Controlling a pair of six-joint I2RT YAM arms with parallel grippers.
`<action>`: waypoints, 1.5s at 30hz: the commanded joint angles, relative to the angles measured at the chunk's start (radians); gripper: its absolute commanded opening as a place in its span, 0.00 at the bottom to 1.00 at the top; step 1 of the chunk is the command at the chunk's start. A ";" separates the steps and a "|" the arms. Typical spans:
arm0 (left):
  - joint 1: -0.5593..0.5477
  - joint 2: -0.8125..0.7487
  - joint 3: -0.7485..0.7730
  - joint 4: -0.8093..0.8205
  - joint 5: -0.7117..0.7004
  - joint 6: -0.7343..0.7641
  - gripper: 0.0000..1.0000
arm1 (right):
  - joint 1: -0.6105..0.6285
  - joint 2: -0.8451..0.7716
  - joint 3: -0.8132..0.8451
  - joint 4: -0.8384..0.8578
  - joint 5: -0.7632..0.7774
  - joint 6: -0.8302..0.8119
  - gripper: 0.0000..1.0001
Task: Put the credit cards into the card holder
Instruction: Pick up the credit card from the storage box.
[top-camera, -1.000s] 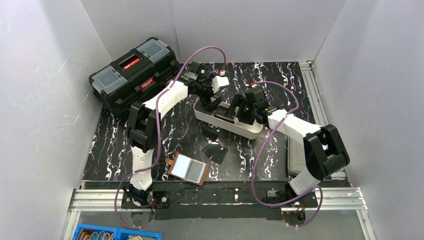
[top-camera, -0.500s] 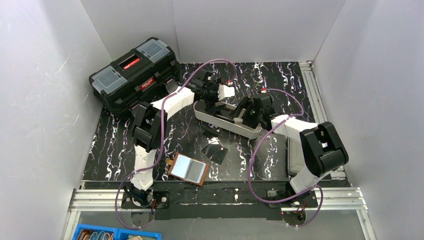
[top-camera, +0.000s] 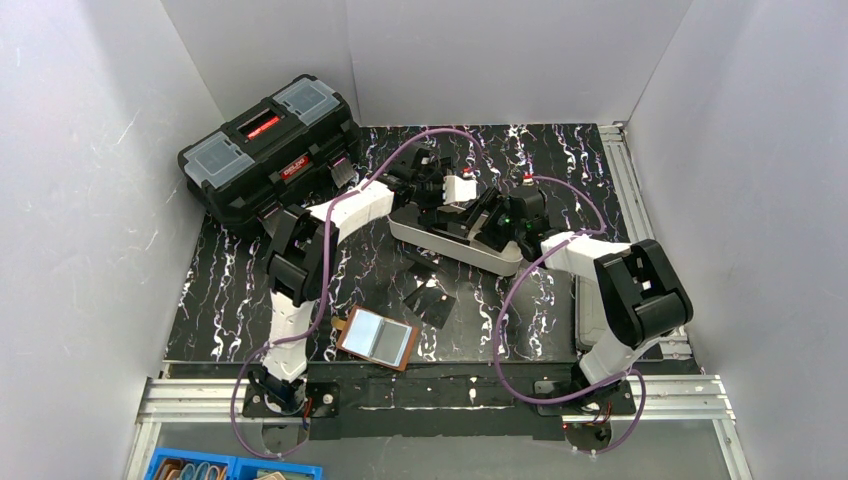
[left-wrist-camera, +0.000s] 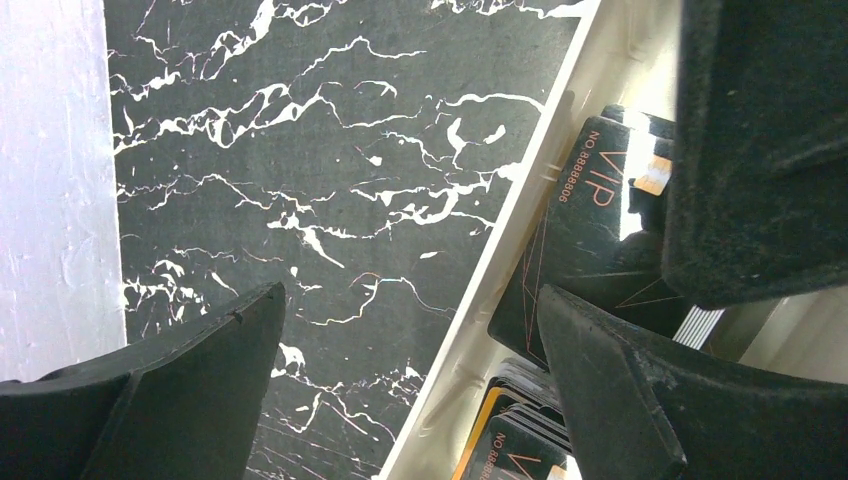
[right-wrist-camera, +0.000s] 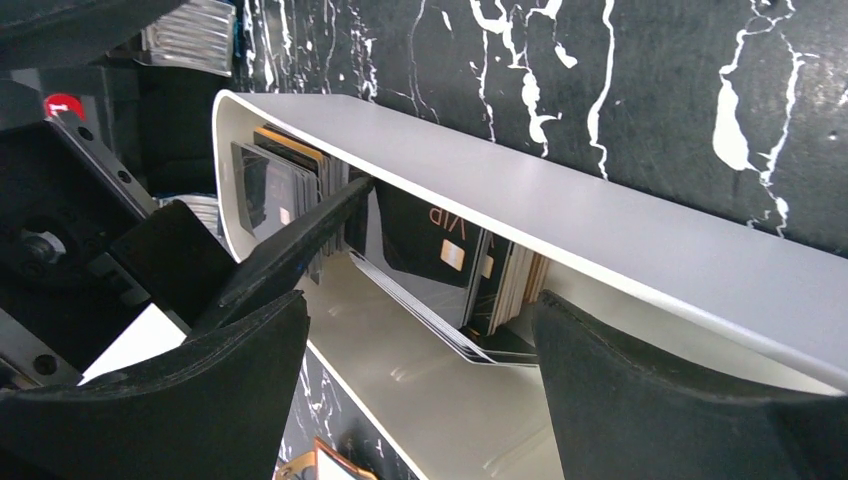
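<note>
Left gripper (left-wrist-camera: 410, 300) stood wide open astride the white tray's (left-wrist-camera: 500, 250) wall, one finger in among the credit cards (left-wrist-camera: 590, 230) stacked inside. Right gripper (right-wrist-camera: 418, 315) was spread too, nothing held, over that tray. Loose cards (top-camera: 428, 300), apparently three, lay on the table (top-camera: 230, 290). Card holder (top-camera: 376, 339) lay open by the near edge.

From above, the left arm (top-camera: 352, 205) and right arm (top-camera: 575, 248) cover much of the long white oblong tray (top-camera: 455, 252), hiding its contents. In the left wrist view a black finger (left-wrist-camera: 650, 400) of the left gripper (left-wrist-camera: 408, 310) overlaps one thin black VIP-printed card (left-wrist-camera: 585, 240). Another card (left-wrist-camera: 500, 450) is cut off at the bottom edge.
</note>
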 joint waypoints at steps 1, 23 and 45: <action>-0.005 -0.027 -0.049 -0.051 0.005 -0.013 0.99 | -0.011 0.034 -0.023 0.106 -0.020 0.043 0.88; 0.061 -0.039 0.088 -0.167 0.078 -0.255 0.99 | -0.051 -0.010 -0.140 0.217 -0.024 0.081 0.84; 0.164 -0.127 0.053 -0.187 0.022 -0.233 0.99 | 0.004 -0.118 -0.062 0.067 0.056 -0.049 0.75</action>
